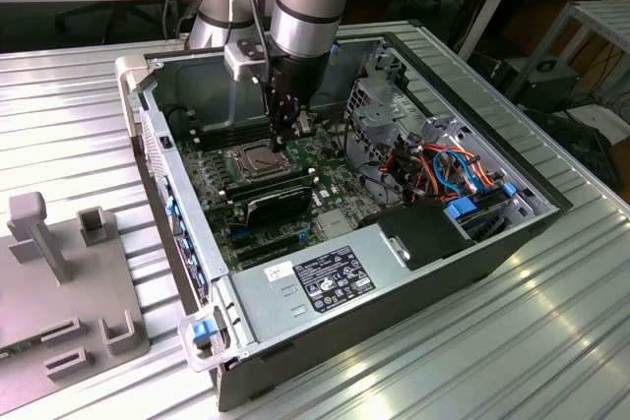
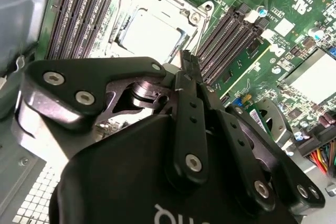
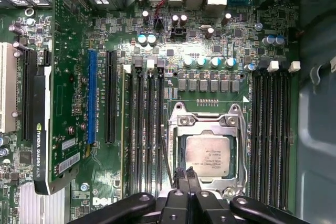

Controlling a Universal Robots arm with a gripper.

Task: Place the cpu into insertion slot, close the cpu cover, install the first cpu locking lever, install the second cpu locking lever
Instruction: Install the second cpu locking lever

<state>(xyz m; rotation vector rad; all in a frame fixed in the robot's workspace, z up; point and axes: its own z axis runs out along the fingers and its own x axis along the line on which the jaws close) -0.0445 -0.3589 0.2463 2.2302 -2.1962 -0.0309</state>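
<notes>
The cpu, a silvery square, lies flat in the insertion slot on the green board. The cpu cover, a metal frame with a square window, lies down around it. A thin wire lever runs along one side of the slot. My gripper is shut, its fingertips together with nothing visible between them, just over the slot's edge near that lever. In the second wrist view the gripper points at the rim beside the cpu. In the exterior view the gripper hangs just above the slot.
Long black memory slots flank the socket on both sides. A graphics card stands further off. The open case holds a drive cage, coloured cables and a power supply. A grey fixture sits on the table at the exterior view's left.
</notes>
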